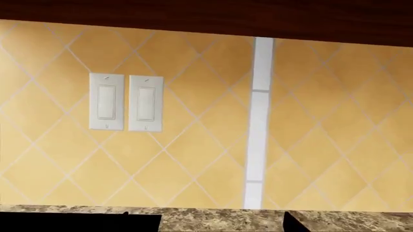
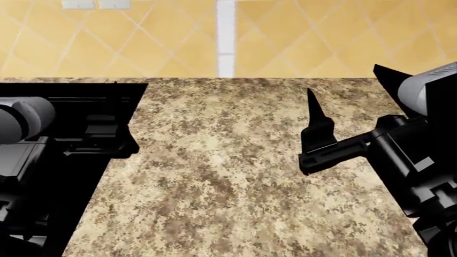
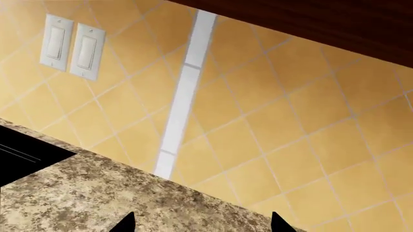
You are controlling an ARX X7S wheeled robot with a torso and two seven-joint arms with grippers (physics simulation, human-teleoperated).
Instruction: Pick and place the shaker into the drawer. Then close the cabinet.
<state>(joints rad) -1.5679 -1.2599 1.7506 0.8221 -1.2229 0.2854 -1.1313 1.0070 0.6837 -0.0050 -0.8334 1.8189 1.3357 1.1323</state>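
**Two arms over a speckled counter, right claw wide and empty**

Both arms reach forward from the near edge of the head view. The left arm (image 2: 25, 134) has a grey cylindrical link and dark housings. It hangs over a flat black surface (image 2: 89, 203) set into the counter's left end. The left gripper (image 2: 107, 115) is black against that black, and I cannot tell how far it is open or whether it holds anything.

At the right, the right arm (image 2: 407, 155) is raised above the countertop (image 2: 214, 176), which is mottled tan-and-brown stone. One of its fingers (image 2: 314, 118) is a tapering black blade aimed at the wall. In the right wrist view the right gripper (image 3: 201, 226) shows two dark fingertips well apart at the frame's edge. Only stone and tile show in the gap, so it is spread wide and grips nothing.

Beyond the counter's far edge stands the backsplash (image 2: 321, 43), yellow tiles laid in a diamond pattern with pale grout. A white vertical strip (image 2: 226, 37) runs up it in short segments. To the left of that strip are two white rocker switch plates (image 1: 125, 102), mounted side by side. Above the tiles, both wrist views show a dark reddish-brown wood band (image 1: 193, 17).

The shaker and the drawer lie outside all three views, so their places cannot be told.
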